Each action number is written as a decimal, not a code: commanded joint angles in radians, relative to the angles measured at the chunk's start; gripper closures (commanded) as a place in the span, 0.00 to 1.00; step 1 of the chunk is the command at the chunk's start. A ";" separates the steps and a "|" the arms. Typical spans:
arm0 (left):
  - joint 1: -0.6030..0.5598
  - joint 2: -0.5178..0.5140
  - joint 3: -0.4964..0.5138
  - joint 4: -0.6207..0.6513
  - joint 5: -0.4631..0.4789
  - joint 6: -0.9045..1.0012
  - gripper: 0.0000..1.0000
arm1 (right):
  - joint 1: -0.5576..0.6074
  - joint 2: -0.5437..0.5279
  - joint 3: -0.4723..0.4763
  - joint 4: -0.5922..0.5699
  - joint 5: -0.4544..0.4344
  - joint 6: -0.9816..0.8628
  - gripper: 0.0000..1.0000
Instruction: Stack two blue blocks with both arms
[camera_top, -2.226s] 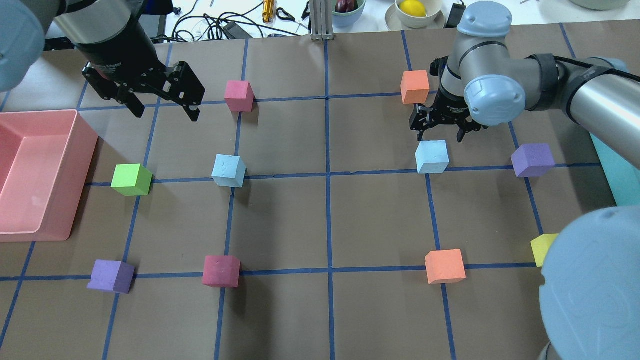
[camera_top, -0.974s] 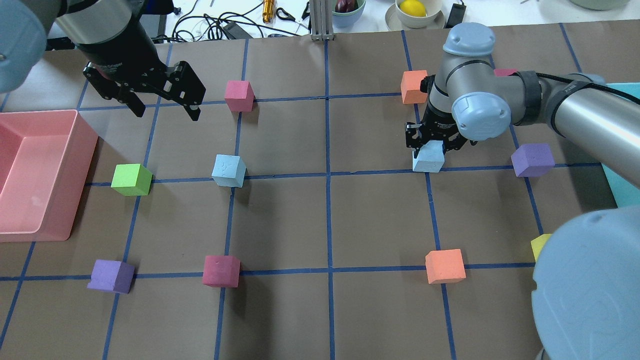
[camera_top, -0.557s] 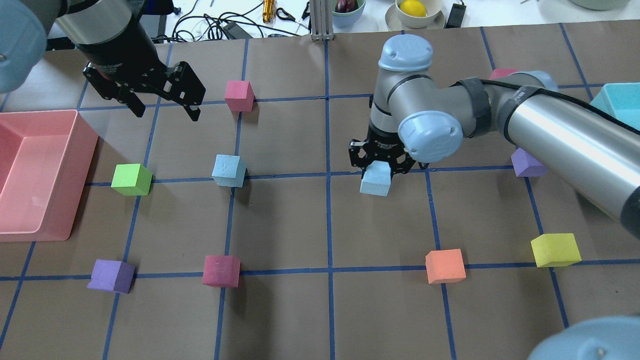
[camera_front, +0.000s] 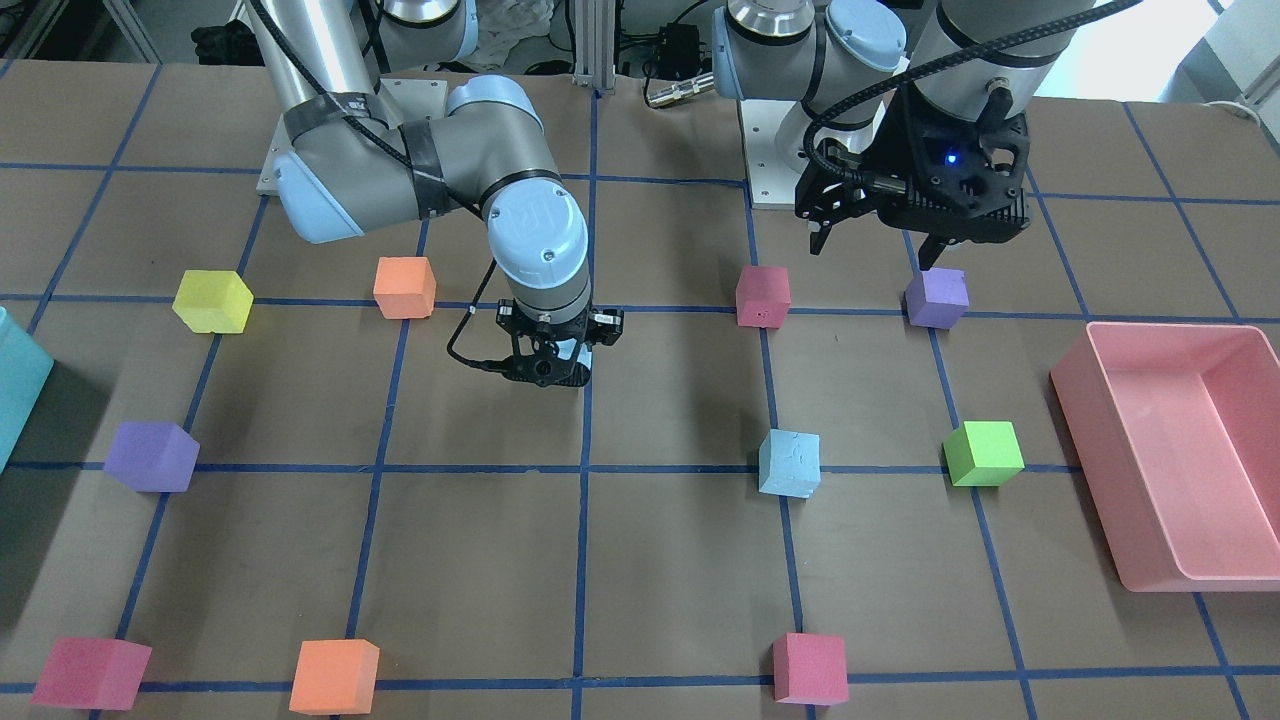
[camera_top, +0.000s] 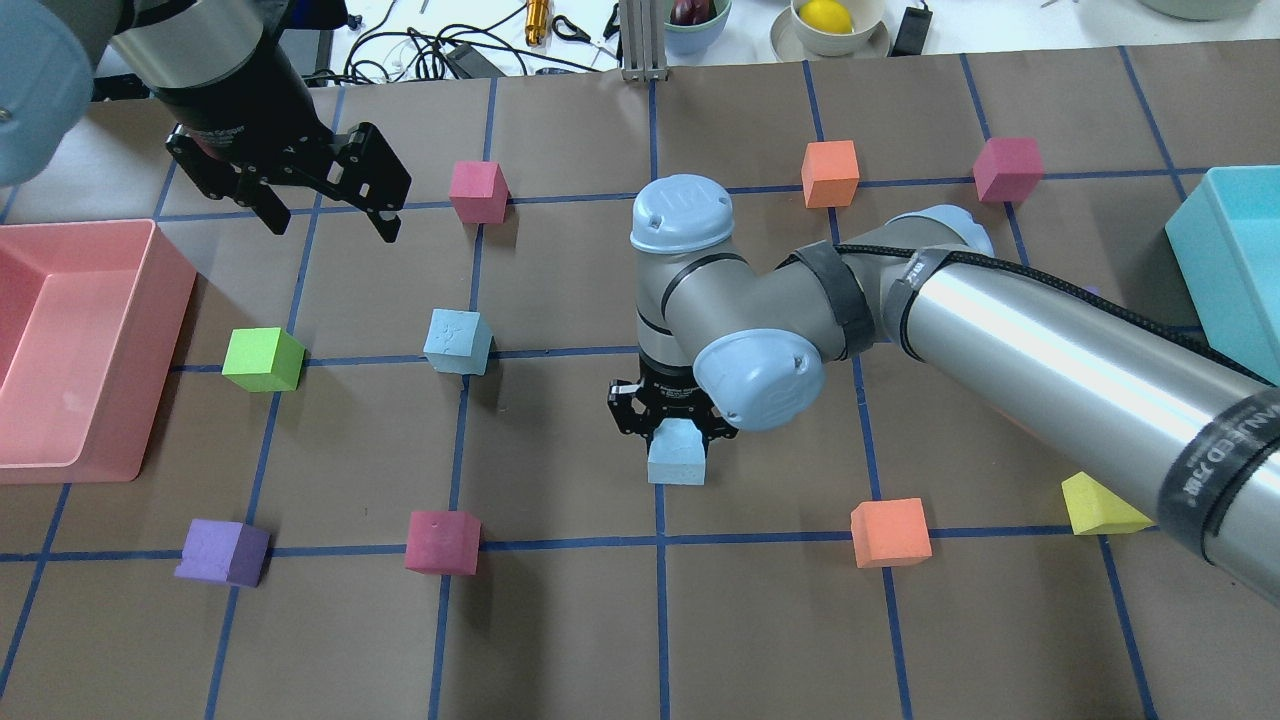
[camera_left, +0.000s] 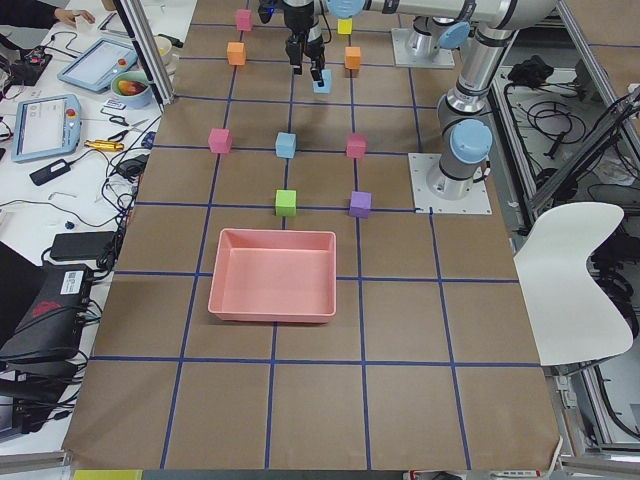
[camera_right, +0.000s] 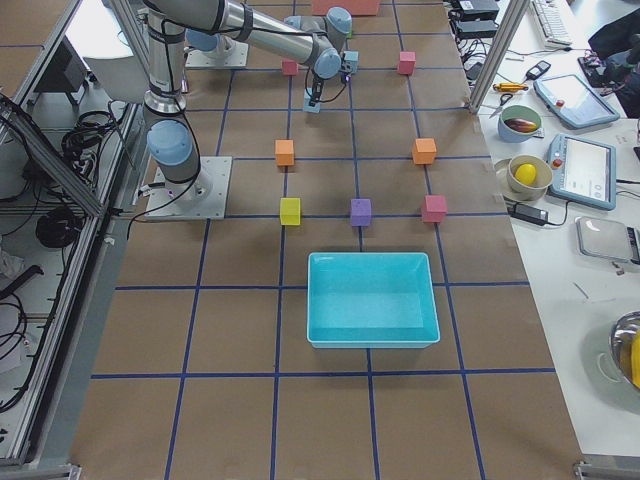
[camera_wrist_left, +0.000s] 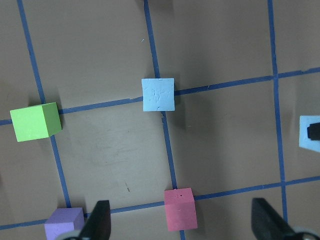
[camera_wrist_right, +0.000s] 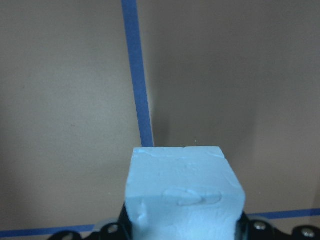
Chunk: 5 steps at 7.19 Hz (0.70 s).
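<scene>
**Right gripper (camera_top: 678, 438) clamped on held blue block (camera_top: 677, 462) near centre of table (camera_top: 560, 630); left gripper (camera_top: 332, 228) spread, empty**

Clock directions are read on the overhead view, 12 o'clock = far edge.

The table is brown paper with a blue tape grid. The right arm (camera_top: 1050, 350) comes in from 4 o'clock and reaches mid-table, wrist pointing down. The left arm (camera_top: 200, 60) hangs over the 10 o'clock corner. The pink bin (camera_top: 165, 330) is at the 9 o'clock edge, the teal bin (camera_top: 1215, 250) at the 3 o'clock edge.

The right gripper has its jaws pressed on two opposite sides of the held blue block. That block is just toward 6 o'clock of table centre, over the middle tape line. It looks lifted off the paper, but contact can't be confirmed. In the right wrist view the same block (camera_wrist_right: 182, 195) fills the lower frame, its face dented.

The left gripper hovers above the table, jaws wide apart with nothing between them. Its fingertips (camera_wrist_left: 100, 222) show at the bottom of the left wrist view.

The free blue block (camera_top: 457, 341) sits flat on a tape crossing at 10 o'clock from the held one, well apart. It is at 4–5 o'clock from the left gripper. The green block (camera_top: 262, 359) is near it at 9 o'clock and the red block (camera_top: 442, 542) at 6 o'clock. The purple block (camera_top: 222, 552) is at 9 o'clock of the red block. The orange block (camera_top: 890, 533) is at 4 o'clock of the held blue block.
</scene>
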 joint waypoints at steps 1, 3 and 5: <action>0.000 0.000 0.001 0.000 0.000 0.000 0.00 | 0.027 0.000 0.022 -0.030 0.001 -0.004 1.00; 0.003 0.002 -0.001 0.000 0.000 0.013 0.00 | 0.046 0.001 0.023 -0.059 0.029 -0.010 1.00; 0.000 -0.003 0.001 0.002 0.004 0.009 0.00 | 0.047 0.007 0.026 -0.062 0.029 -0.021 0.99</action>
